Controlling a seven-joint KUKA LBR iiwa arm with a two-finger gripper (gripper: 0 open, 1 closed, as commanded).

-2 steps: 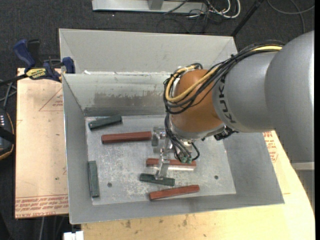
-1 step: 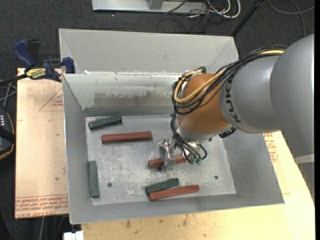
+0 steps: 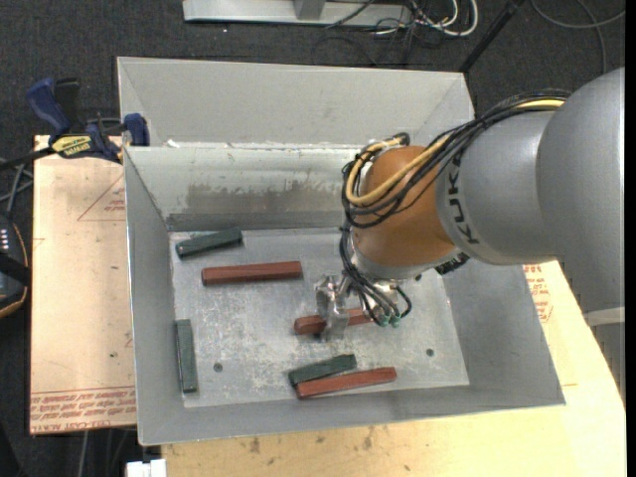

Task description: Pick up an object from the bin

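- Reddish-brown bar (image 3: 305, 325): a long, slim, straight-edged stick, lying nearly level across the view with its left end slightly lower.
- Position: the bar sits near the middle of the grey bin (image 3: 248, 318) floor, a little right of centre.
- Gripper (image 3: 328, 318): it is lowered onto the left half of the bar. The jaws are narrow, one finger on each long side, and the bar sits clamped between them. Both ends of the bar stick out past the fingers.
- Nearest neighbours: a dark green bar (image 3: 322, 370) and a second reddish-brown bar (image 3: 346, 382) lie side by side just below, apart from the gripper.
- Three more bars lie well to the left.
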